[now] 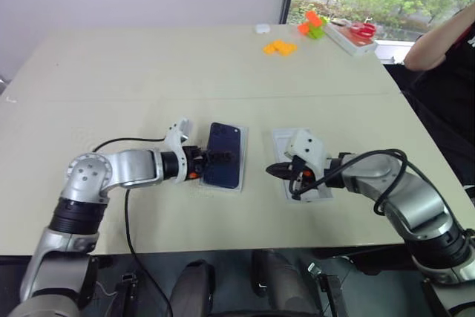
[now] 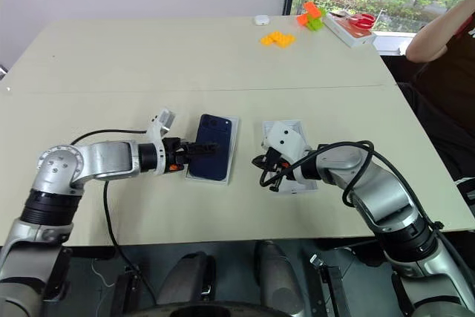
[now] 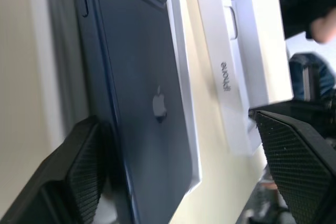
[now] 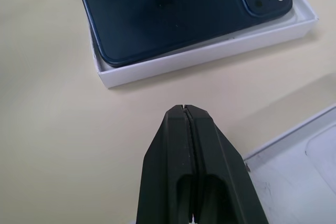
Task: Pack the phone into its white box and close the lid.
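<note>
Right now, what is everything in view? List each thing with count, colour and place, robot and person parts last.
phone: one, dark navy, lying back up in the white box, partly over one rim.
white box: one, white, on the table's near middle, under the phone.
lid: one, white, on the table beside the box, partly under the right gripper.
table: one, beige.
small blocks: several, orange, far side of the table.
orange and green pieces: a few, far edge by the window.
tray: one, white, far right corner, holding something red.
left gripper: black fingers, open, either side of the phone.
right gripper: black fingers, shut, between box and lid.
person's arm: one, at the far right.
</note>
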`<state>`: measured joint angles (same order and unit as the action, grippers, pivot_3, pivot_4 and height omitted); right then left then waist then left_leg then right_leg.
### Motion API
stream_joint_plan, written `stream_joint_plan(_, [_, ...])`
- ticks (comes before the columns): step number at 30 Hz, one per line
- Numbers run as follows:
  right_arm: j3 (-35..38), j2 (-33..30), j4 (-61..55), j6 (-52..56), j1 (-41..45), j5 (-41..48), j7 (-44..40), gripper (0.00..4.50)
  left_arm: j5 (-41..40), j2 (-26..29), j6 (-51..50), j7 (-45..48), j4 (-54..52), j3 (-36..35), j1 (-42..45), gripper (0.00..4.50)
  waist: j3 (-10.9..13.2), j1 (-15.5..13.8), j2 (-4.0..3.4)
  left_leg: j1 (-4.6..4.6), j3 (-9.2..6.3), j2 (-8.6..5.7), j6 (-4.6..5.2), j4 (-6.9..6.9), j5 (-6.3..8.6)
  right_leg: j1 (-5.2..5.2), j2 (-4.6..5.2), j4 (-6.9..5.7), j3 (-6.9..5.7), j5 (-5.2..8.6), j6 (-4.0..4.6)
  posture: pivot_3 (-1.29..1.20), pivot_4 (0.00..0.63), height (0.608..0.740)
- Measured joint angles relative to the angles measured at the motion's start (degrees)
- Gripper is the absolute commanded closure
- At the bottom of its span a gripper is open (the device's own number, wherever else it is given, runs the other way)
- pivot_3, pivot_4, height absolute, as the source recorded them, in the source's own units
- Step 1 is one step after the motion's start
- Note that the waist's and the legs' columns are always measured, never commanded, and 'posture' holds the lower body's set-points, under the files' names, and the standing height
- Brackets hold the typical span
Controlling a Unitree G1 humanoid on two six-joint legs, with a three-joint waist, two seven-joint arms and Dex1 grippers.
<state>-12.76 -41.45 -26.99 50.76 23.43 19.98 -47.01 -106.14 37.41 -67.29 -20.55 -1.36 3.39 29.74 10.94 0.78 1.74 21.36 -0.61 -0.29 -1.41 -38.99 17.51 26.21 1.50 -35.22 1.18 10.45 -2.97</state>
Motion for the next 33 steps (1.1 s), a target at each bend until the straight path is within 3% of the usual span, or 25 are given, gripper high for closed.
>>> stream_joint_plan(8, [-0.2,0.1,0.3,-0.6,0.7,0.0,-0.2,4.50,3.8,9.0,-3.8,6.7,-6.0,-0.6,1.1,0.04,0.0,0.0,0.02,0.04,0.04,0.00,0.01,-0.01,0.01,0.02,0.03,0.02,0.01,0.03,0.03,0.00,0.150,0.740])
stream_joint_plan(13, [-0.2,0.1,0.4,-1.0,0.7,-0.1,-0.1,4.50,7.9,13.1,-2.6,10.1,-6.3,-5.3,0.9,0.04,0.0,0.1,0.02,0.02,0.06,0.01,0.01,0.00,0.01,0.05,0.01,0.02,0.01,0.12,0.17,0.00,0.150,0.740])
stream_joint_plan(20, [-0.2,0.1,0.4,-1.1,0.7,-0.1,0.0,4.50,13.1,13.3,-1.2,12.8,-5.9,-7.6,0.0,0.04,0.0,-0.1,0.02,0.05,0.06,0.00,0.02,-0.01,0.01,0.04,0.06,0.03,0.01,0.11,0.14,0.00,0.150,0.740])
stream_joint_plan(33, [-0.2,0.1,0.4,-1.1,0.7,-0.1,0.0,4.50,14.5,12.7,-1.5,14.1,-5.9,-8.1,0.0,0.04,0.0,0.0,0.02,0.04,0.07,0.02,0.02,-0.01,0.02,0.05,0.04,0.03,0.01,0.02,-0.01,0.00,0.150,0.740])
